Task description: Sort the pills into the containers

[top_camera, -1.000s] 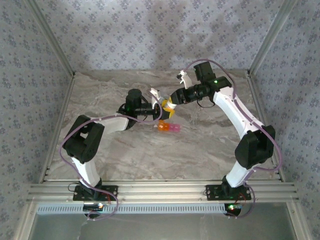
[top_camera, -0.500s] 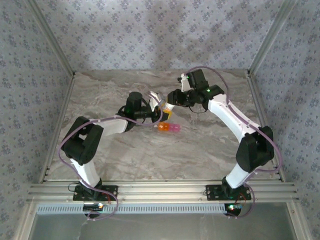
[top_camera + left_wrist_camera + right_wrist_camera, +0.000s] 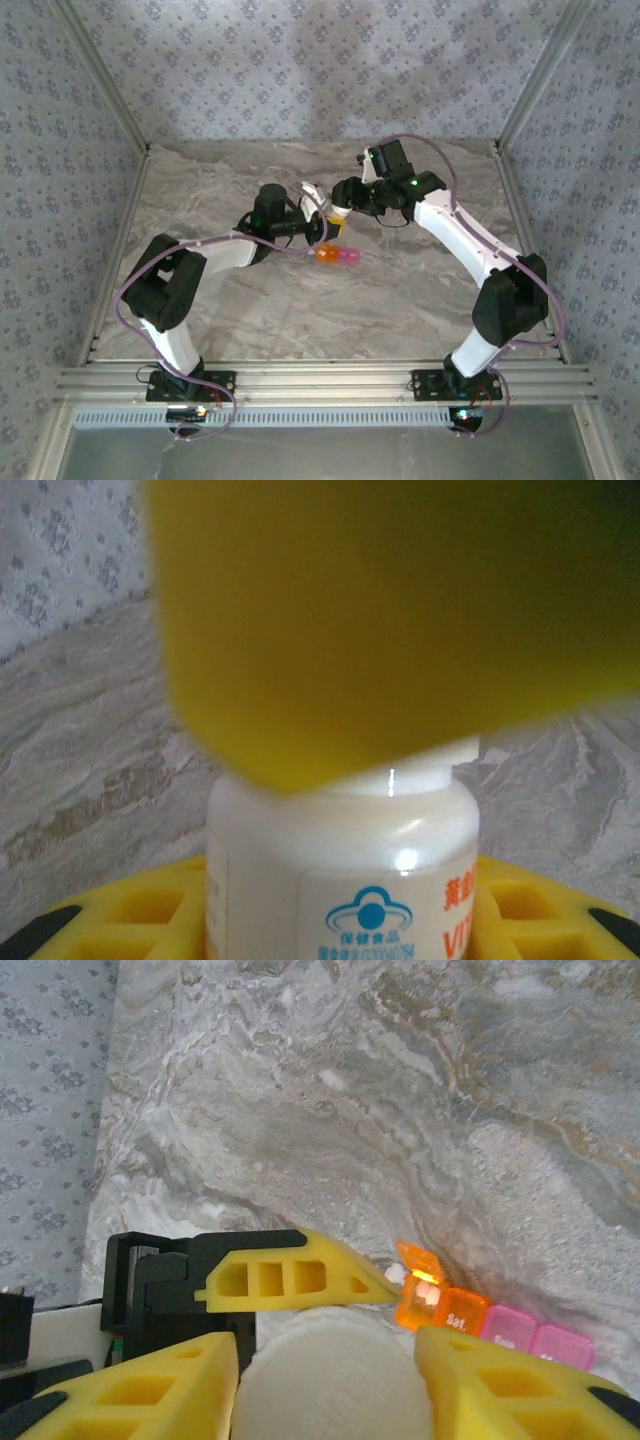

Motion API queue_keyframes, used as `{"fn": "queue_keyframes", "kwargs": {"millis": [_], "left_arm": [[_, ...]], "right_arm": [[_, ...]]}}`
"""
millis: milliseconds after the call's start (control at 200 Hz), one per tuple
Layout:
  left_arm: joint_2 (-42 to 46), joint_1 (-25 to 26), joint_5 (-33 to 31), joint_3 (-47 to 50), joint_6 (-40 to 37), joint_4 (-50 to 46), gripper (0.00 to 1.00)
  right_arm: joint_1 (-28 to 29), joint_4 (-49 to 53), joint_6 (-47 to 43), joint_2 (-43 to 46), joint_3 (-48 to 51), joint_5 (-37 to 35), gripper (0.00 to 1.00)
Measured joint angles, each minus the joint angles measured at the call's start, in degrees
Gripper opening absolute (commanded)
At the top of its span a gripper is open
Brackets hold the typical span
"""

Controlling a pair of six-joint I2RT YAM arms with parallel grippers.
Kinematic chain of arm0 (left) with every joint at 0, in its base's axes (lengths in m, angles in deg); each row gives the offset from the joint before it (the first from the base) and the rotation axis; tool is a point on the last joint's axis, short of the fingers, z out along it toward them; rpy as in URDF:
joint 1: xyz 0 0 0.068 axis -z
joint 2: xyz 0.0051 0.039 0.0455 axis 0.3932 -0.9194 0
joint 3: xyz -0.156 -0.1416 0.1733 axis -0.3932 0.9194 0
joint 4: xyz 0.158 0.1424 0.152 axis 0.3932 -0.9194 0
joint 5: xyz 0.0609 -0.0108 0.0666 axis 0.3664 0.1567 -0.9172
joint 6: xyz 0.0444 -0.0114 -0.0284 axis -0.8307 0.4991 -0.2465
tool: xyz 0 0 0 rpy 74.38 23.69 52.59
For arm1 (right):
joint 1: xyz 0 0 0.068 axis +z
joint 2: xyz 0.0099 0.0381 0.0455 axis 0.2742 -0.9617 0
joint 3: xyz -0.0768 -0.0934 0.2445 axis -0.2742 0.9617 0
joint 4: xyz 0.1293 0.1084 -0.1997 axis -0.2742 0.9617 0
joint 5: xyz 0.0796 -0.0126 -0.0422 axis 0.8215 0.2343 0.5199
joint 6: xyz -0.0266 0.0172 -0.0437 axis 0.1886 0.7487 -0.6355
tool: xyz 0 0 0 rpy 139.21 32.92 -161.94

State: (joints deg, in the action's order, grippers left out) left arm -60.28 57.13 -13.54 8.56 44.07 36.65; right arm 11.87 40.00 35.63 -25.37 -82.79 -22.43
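Bases of both arms sit bolted at the near edge of the marbled worktop (image 3: 400,310). The left arm (image 3: 170,290) reaches far and to the right, and the right arm (image 3: 480,250) reaches far and to the left, so they meet around the middle.

Just on the near side of that meeting point lie the containers (image 3: 337,256), orange at the left and pink at the right. They rest flat on the worktop and neither arm touches them. The right wrist view shows the orange one's lid (image 3: 418,1260) standing open. They lie exactly where they lay a second ago.

Just beyond them, the left fingers (image 3: 130,915) hold a small white bottle (image 3: 340,870) by its body, with one yellow finger on each side of the label. That arm has barely shifted over the last second and its hold looks the same.

The right fingers (image 3: 520,1390) are at the top of the bottle. In the right wrist view the round white cap (image 3: 330,1380) sits between them, close against both. Whether they press on it or stand just off it, I cannot tell. In the left wrist view a blurred yellow finger covers the top of the bottle.

A second ago the right arm's wrist stretched out farther to the right. It has since drawn in leftward and bunched up close to the bottle, and it has hardly moved in the last half second.

Beyond the worktop's far edge stand the patterned walls (image 3: 320,70).
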Motion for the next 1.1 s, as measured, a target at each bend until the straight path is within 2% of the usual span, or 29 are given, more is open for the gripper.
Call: {"fn": "queue_keyframes", "kwargs": {"millis": [240, 370, 670, 775, 875, 1099], "left_arm": [[0.09, 0.33, 0.04, 0.00, 0.04, 2.60, 0.00], [0.09, 0.33, 0.04, 0.00, 0.07, 3.26, 0.00], [0.09, 0.15, 1.79, 0.00, 0.37, 3.28, 0.00], [0.09, -0.24, 3.89, 0.00, 0.90, 3.26, 0.00], [0.07, -0.96, 6.40, -0.04, 1.60, 3.17, 0.00], [0.04, -2.05, 10.71, -2.23, 2.60, 1.42, 0.00]], "right_arm": [[-1.16, 2.97, -0.37, -0.04, -3.08, 1.84, 0.69], [-4.09, 3.13, -0.83, 0.20, -4.61, 3.89, 0.77], [-8.72, 2.93, -3.89, 1.01, -4.63, 9.60, 0.79], [-10.36, 2.95, -7.96, 1.01, -4.74, 12.04, 0.78], [-11.61, 4.15, -15.54, 1.01, -5.90, 14.56, 0.78], [-11.37, 9.77, -30.47, 0.87, -9.27, 19.41, 0.79]]}}
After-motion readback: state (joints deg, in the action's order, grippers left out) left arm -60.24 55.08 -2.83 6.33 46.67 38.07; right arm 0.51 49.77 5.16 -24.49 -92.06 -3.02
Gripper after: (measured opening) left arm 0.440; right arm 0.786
